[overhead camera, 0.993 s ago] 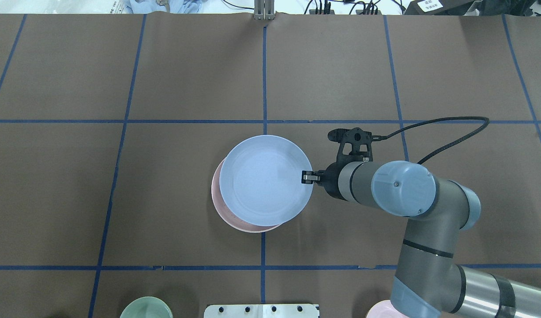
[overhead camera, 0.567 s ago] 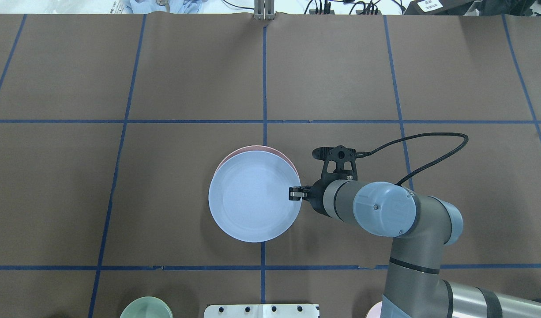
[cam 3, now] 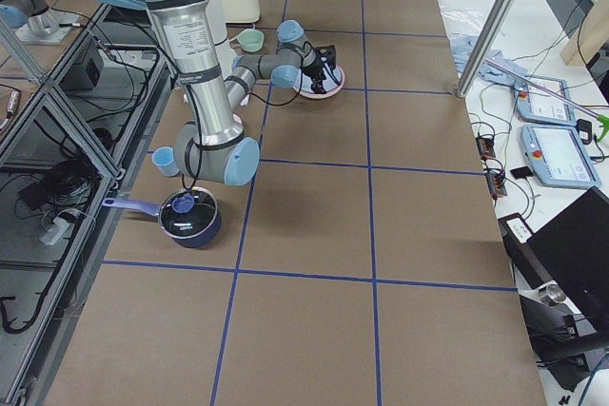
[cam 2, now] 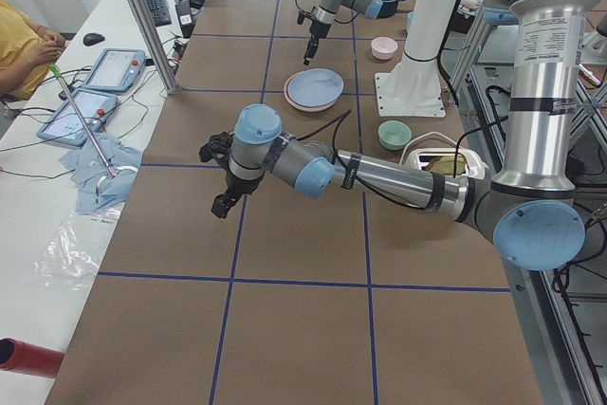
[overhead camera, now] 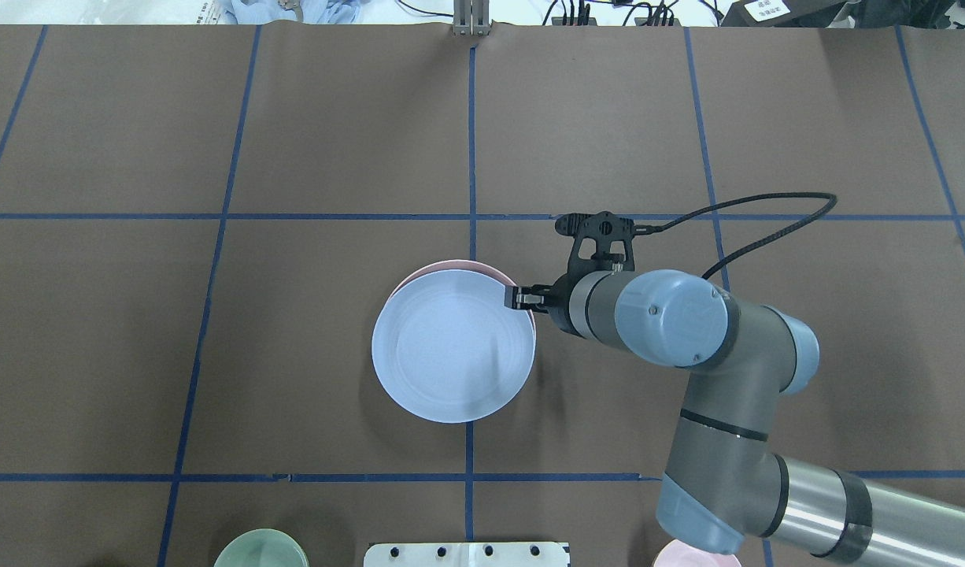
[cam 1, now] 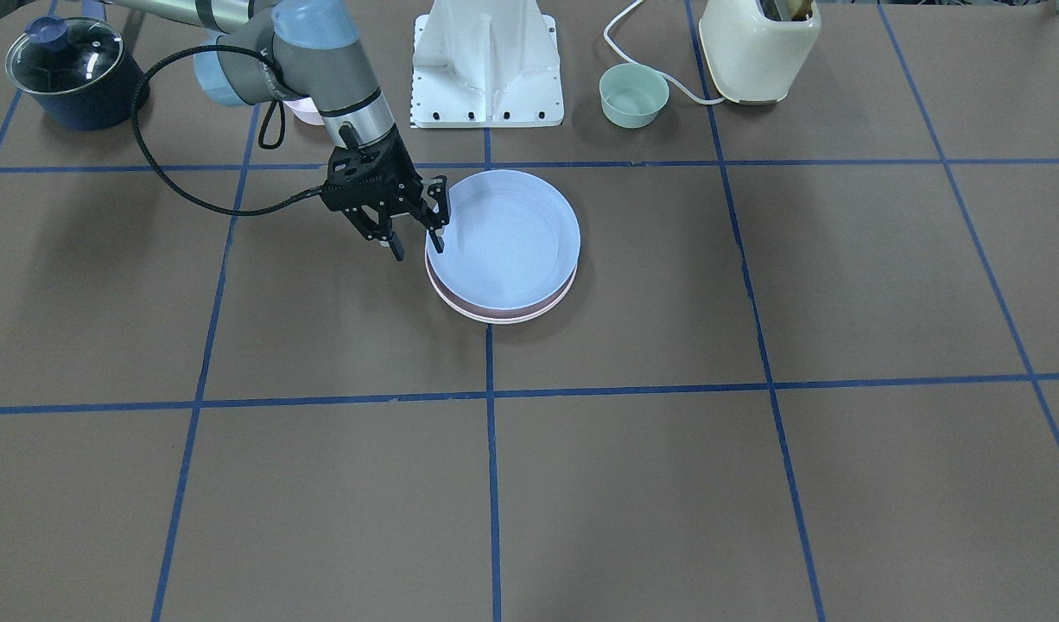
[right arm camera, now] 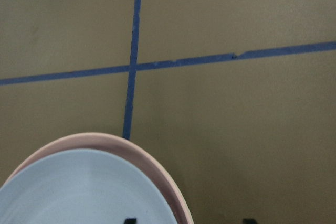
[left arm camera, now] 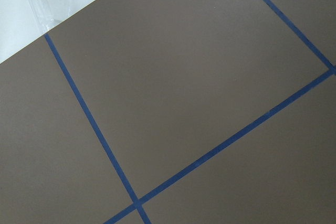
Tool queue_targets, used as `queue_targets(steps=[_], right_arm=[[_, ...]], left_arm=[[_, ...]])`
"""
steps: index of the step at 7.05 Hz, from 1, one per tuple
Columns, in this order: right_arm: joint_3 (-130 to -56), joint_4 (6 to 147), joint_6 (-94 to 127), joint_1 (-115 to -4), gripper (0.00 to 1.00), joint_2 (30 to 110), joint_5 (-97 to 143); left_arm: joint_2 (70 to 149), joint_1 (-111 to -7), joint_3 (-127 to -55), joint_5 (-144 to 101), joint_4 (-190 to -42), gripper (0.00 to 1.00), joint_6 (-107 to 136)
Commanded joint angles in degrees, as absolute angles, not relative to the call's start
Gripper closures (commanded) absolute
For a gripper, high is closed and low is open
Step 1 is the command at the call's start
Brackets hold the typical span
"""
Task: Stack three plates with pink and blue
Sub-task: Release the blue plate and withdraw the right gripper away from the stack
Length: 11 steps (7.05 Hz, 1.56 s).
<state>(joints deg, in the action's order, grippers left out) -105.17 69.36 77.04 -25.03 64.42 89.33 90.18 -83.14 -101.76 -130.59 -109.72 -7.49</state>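
now the right tool (cam 1: 419,251), fingers spread astride the rim, is releasing the blue plate (cam 1: 505,238) lying on the pink plate (right arm camera: 94,141) on the bench (cam 1: 668,475), likely needing a straight lift away next.

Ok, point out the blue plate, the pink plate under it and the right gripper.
blue plate (overhead camera: 453,346): overhead view, centre of its well.
pink plate (right arm camera: 105,141): right wrist view, exposed rim.
right gripper (cam 1: 419,252): front-facing view, midway between fingertips.
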Motion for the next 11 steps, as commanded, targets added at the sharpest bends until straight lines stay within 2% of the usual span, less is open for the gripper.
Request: queue_targets(steps=[1,4,5,7,9,10,11], right_arm=[[-105.38,74.86,73.25,-33.44,0.00,62.31,98.39],[-105.21,86.80,46.00,-50.47,0.00,64.15,113.77],[-105.03,90.05,33.44,-57.67,0.00,67.81,119.82],[-103.46,91.05,11.01,-70.16,0.00,79.66,128.28],[-101.95,91.23,-3.19,-80.89,0.00,90.39,134.64],[-101.43,90.27,-10.73,-82.51,0.00,97.23,130.99],[-101.69,86.35,-12.29,-84.88,0.00,99.82,129.13]], left_arm=[[88.00,-83.14,-100.99,-130.43,-109.86,0.00,-7.47],[84.99,-86.72,-97.47,-130.43,-108.21,0.00,-8.00],[85.77,-86.83,-98.25,-130.34,-100.97,0.00,-8.17],[84.82,-86.92,-98.35,-130.52,-96.68,0.00,-11.66],[87.60,-87.19,-98.44,-130.60,-90.39,0.00,-13.01],[88.84,-87.27,-98.61,-130.61,-88.35,0.00,-13.01],[88.51,-87.28,-98.09,-130.61,-88.16,0.00,-12.83]])
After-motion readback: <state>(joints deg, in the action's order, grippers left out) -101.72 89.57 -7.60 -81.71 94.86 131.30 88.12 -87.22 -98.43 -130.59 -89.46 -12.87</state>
